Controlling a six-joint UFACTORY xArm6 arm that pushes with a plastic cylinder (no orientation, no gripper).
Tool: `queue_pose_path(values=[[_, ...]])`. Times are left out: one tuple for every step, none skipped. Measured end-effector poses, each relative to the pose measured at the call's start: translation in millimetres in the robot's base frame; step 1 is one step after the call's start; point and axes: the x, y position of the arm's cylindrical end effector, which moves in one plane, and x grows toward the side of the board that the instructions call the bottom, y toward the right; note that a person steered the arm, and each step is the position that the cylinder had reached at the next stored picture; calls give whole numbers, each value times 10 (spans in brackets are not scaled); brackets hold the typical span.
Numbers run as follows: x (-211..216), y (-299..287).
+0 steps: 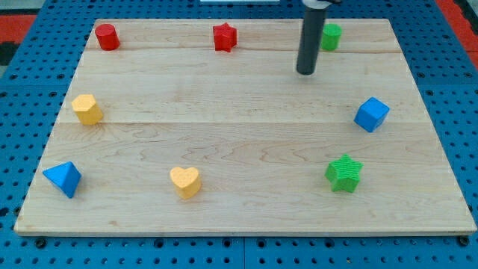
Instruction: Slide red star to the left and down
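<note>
Pincer: the arm carries none, so no spread or pressed state can be told; it ends in a dark rod.
My tip: sits on the tabletop near the view's top, right of centre.
Red star: lies close to the top edge, slightly left of centre, well apart from my tip, which is to its right and a little lower.
Green block: shape unclear, partly behind the rod, just right of it, near the top edge.
Red cylinder: top left corner, well left of the red star.
Yellow block: near the left edge, mid height; exact shape not clear.
Blue pyramid: bottom left corner, close to the left edge.
Yellow heart: lower area, left of centre.
Green star: lower right area.
Blue cube: near the right edge, mid height.
Tabletop: light wooden board on a blue perforated surface.
Writing: no brand, label or text is legible.
Open room: bare wood spreads left and below the red star, between it, the yellow block and the yellow heart.
</note>
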Motion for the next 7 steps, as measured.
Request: queue_pose_path(values=[[-278, 14], [-502, -387], [-710, -1144], [-968, -1374], [-1130, -1665], [-1063, -2044], [-476, -2089]])
